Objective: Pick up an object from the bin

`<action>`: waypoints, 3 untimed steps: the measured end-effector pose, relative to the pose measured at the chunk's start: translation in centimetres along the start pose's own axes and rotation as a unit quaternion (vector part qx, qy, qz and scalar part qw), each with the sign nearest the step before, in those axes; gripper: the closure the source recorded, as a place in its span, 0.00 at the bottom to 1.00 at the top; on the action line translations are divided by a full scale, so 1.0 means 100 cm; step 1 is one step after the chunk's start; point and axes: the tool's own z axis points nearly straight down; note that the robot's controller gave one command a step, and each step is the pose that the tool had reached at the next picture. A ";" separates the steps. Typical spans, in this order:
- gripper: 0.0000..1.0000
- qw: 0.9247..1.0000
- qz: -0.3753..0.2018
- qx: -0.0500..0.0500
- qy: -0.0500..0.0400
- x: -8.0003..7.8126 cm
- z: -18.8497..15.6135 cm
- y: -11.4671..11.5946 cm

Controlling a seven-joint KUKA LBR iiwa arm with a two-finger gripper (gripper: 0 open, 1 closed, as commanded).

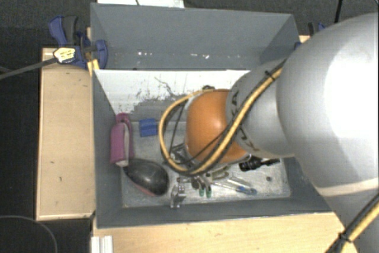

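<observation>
My gripper [196, 182] reaches down into the front middle of the bin, mostly hidden under the arm's orange cover. Just left of it lies a dark grey oval thing with a pinkish rim [147, 176]. A small metal piece [176, 194] lies at the front wall below the gripper. To the gripper's right, a thin blue and clear pen-like thing [240, 187] rests on the floor. Nothing shows between the gripper's parts.
A mauve bottle-like thing [120, 139] leans along the left wall, with a small blue block [148, 126] beside it. A black piece [256, 163] lies at the right under the arm. The arm, its orange cover and cables hide the bin's middle and right.
</observation>
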 end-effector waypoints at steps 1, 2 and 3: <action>0.00 0.999 -0.037 0.000 0.001 -0.037 -0.008 0.079; 1.00 0.999 -0.036 0.001 0.002 -0.037 -0.008 0.075; 1.00 0.963 -0.268 0.000 -0.002 -0.037 -0.158 0.065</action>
